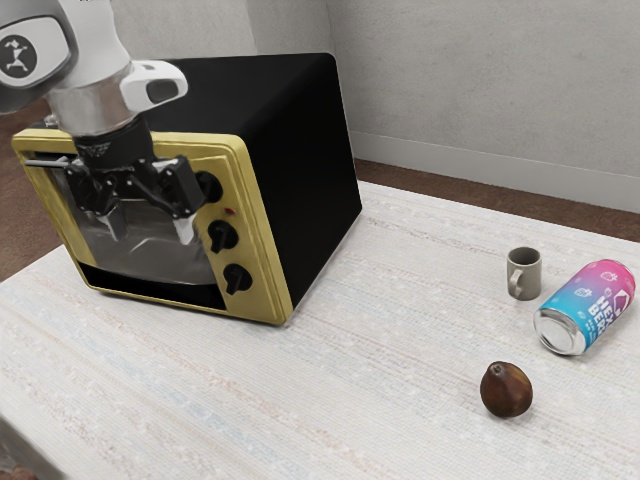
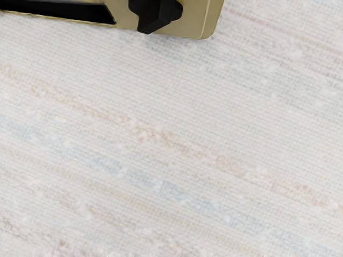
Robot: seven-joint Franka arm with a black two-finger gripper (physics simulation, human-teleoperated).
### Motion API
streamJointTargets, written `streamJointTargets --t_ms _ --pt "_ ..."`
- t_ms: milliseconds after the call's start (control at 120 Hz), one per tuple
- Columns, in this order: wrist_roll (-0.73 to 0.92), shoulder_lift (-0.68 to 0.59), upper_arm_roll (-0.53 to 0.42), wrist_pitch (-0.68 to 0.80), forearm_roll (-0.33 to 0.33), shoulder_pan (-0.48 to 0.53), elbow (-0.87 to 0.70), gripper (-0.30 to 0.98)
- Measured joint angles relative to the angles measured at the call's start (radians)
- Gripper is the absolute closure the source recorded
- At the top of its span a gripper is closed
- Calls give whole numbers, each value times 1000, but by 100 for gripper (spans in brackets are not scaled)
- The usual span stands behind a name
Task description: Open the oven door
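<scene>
Oven door [image 1: 150,258] at exterior view's left, far side of counter [image 1: 360,390]; seems shut or nearly so. Claw [image 1: 148,232] open, empty, before door. Handle [image 1: 45,162] ungrasped; grip and pull likely both left to do.

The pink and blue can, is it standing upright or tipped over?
Tipped over. In the exterior view, the can lies with its long side on the table; its silver end faces sideways.

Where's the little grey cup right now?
In the exterior view, the grey cup stands on the table toward that view's right, beside the pink-and-blue can and beyond the brown fruit.
</scene>
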Motion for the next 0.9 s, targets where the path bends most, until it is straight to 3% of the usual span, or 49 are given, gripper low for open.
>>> streamJointTargets --t_ms 133,250,300,367,475,583,667,750,900 --pt "-135 -29 7 -47 13 7 -4 0" --pt "-230 -183 7 6 41 96 -103 0" --pt "-265 -212 -5 125 25 212 -232 0" --pt "-307 -244 -13 300 7 284 -315 0" --pt "-400 -254 -16 532 -76 364 -336 0" --pt "-497 -202 -14 702 -117 404 -317 0" --pt "-571 -163 0 795 -132 409 -314 0" --pt "-641 -154 133 862 -136 291 -320 0" --pt "-771 -145 170 933 -142 305 -354 0"
